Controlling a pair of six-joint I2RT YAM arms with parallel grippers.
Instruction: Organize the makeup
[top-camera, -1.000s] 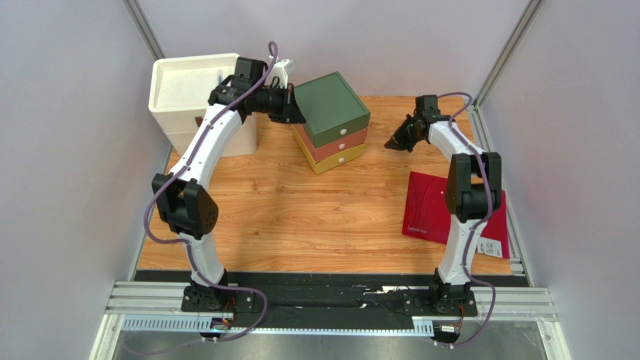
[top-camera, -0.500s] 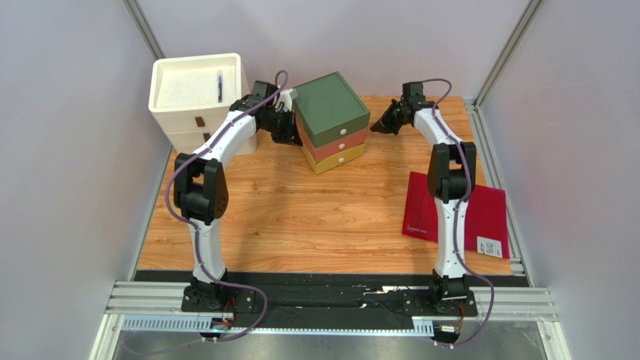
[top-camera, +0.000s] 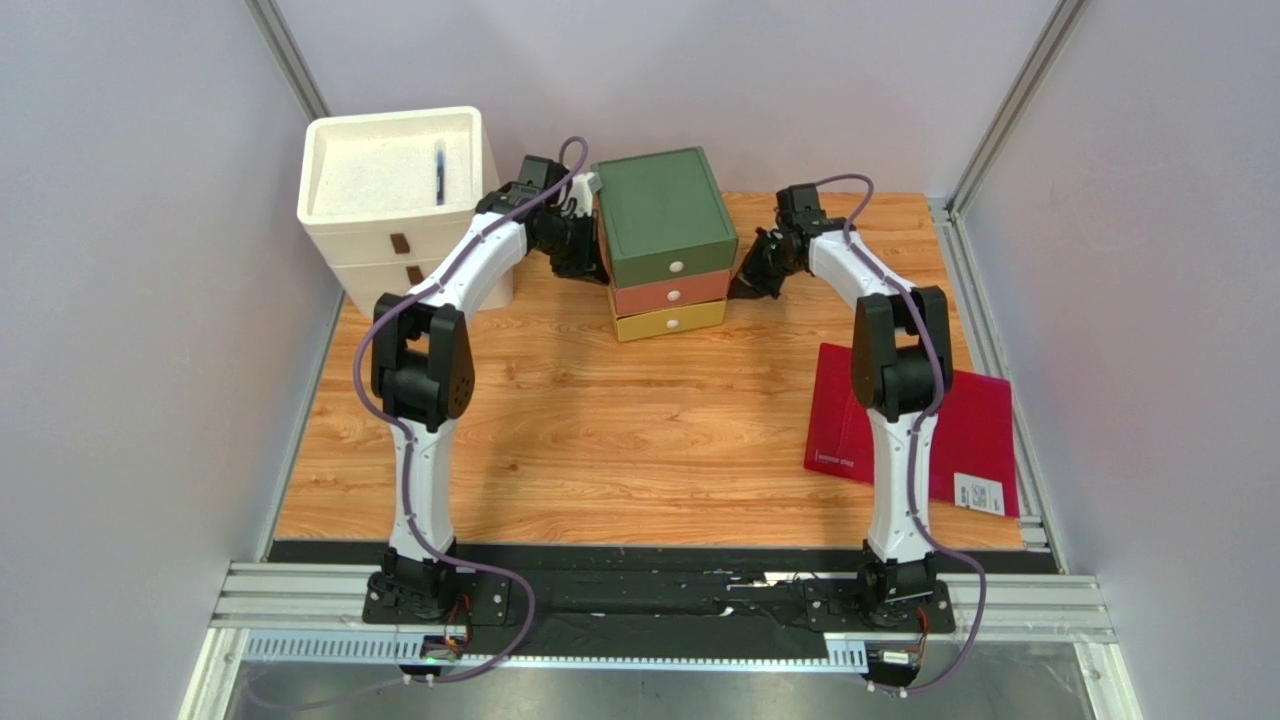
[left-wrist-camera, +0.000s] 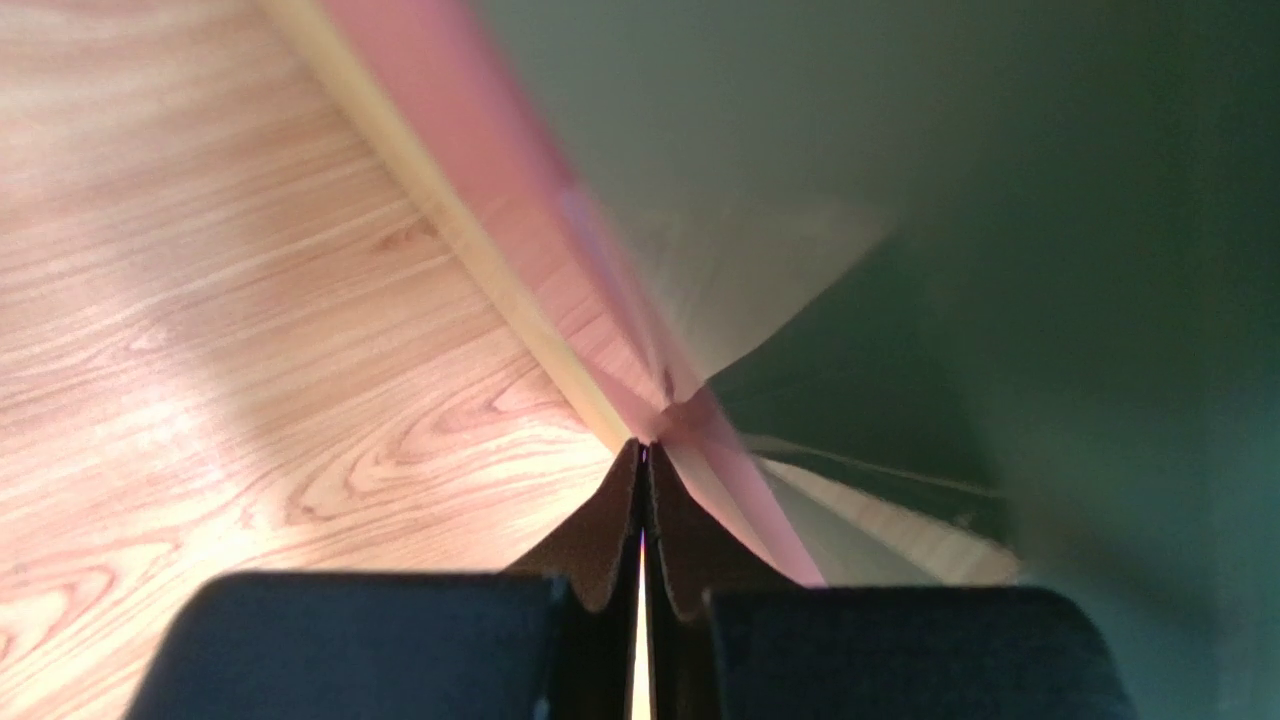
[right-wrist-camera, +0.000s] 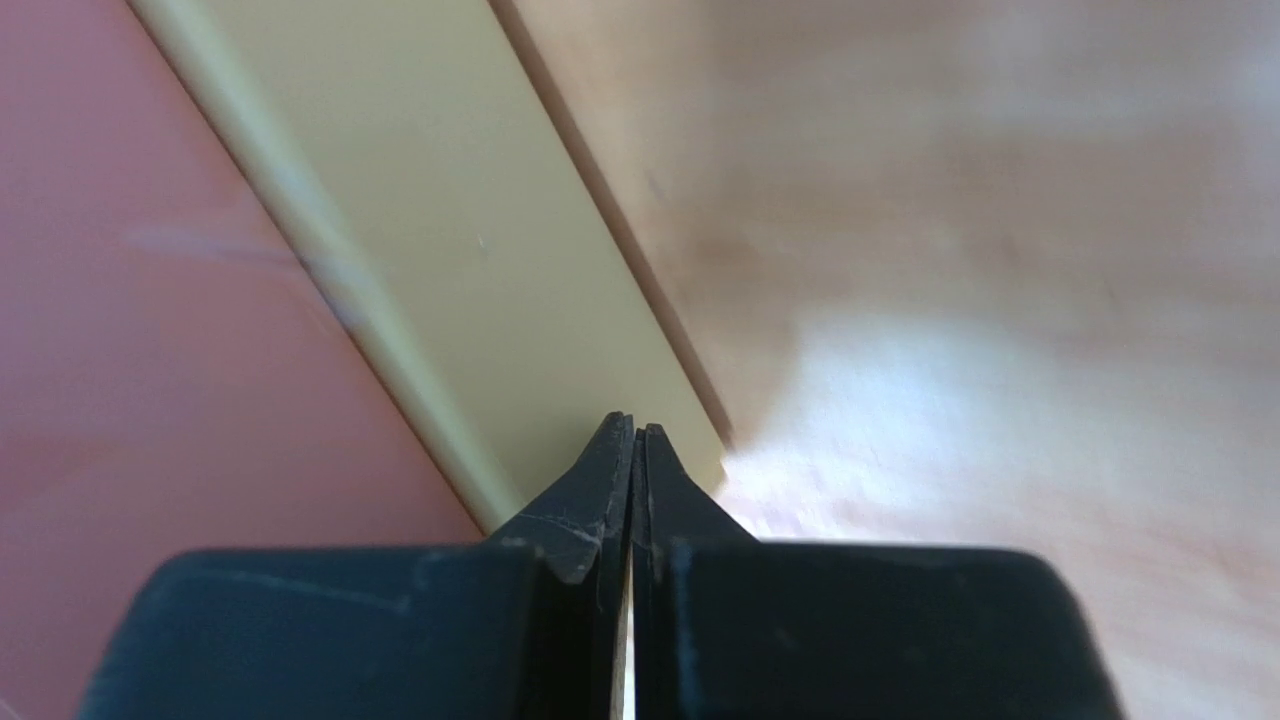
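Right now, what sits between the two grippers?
The small drawer chest, with the left gripper and right gripper at its sides, seen in the top view.

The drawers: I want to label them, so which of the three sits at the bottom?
The yellow drawer, resting on the table; the pink drawer lies above it and the green drawer is on top.

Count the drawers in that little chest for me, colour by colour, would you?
Green drawer: 1
Pink drawer: 1
Yellow drawer: 1
Total: 3
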